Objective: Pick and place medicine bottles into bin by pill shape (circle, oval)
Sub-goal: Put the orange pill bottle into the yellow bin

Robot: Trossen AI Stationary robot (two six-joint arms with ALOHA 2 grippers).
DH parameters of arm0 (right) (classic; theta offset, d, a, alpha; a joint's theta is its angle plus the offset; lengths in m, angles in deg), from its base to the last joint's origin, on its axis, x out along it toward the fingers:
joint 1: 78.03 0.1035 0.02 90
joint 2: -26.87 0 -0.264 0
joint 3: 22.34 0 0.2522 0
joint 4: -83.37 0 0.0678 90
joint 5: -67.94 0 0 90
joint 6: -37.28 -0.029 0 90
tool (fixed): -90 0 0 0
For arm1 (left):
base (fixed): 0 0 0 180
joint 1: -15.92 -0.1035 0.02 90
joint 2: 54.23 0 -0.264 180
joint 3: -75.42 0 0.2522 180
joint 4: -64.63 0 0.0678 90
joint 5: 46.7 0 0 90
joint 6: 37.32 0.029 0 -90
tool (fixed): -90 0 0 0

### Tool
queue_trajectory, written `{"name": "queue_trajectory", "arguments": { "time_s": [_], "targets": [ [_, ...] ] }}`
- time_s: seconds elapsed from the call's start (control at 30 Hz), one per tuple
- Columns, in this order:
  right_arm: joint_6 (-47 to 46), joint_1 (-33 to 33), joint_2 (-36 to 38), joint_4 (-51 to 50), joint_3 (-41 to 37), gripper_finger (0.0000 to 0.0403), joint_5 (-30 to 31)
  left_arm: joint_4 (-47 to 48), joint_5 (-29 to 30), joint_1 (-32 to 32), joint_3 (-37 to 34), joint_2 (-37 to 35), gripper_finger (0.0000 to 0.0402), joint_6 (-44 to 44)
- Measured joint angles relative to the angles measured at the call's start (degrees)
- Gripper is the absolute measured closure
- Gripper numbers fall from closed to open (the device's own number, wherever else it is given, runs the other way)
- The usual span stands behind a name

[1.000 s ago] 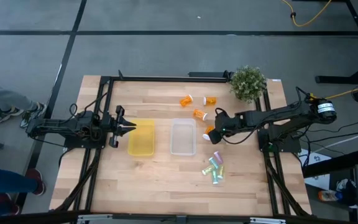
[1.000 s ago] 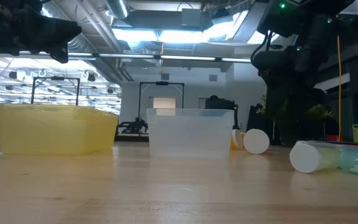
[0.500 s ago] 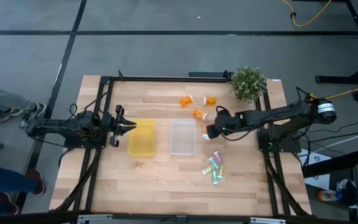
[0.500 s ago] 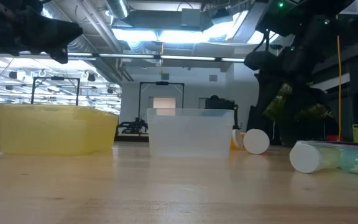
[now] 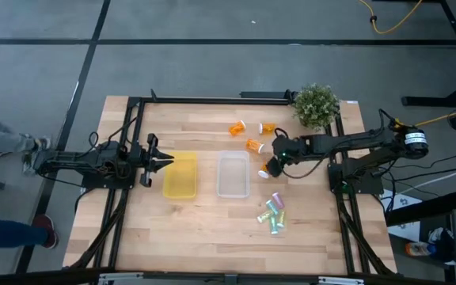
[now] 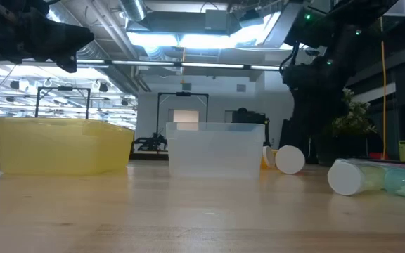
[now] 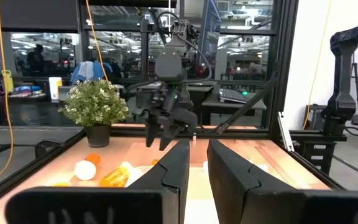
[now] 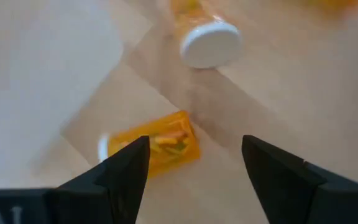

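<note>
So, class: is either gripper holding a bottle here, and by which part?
Neither. The right gripper hovers open above an orange bottle lying on the table; the left gripper waits empty.

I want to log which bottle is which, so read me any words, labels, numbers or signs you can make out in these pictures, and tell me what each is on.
None can be read.
Orange bottle under the open right gripper: contents show, no legible label.
Pale green bottles: marks too small to read.
Yellow bin and clear bin: no print visible.
</note>
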Motion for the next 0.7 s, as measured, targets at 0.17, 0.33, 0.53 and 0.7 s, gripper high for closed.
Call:
{"name": "queue_trajectory", "arguments": {
  "time_s": [0.17, 0.33, 0.53, 0.7],
  "targets": [
    [30.79, 0.68, 0.0, 3.72, -0.04, 0.0146, -4.65, 0.01, -0.01, 0.0, 0.0, 0.0, 0.0351, 0.01],
    [51.94, 1.08, 0.0, 6.34, -0.04, 0.0146, -13.61, 0.02, -0.02, 0.01, 0.0, 0.0, 0.0351, 0.01],
    [67.15, 2.1, -0.31, 3.78, -0.04, 0.0146, -13.64, 0.1, -0.02, 0.0, 0.0, 0.0, 0.0351, 0.01],
    [72.48, 2.8, -2.05, 7.32, -0.04, 0.0146, -6.67, 2.14, -0.04, 0.01, 0.0, 0.0, 0.0351, 0.01]
  ]
}}
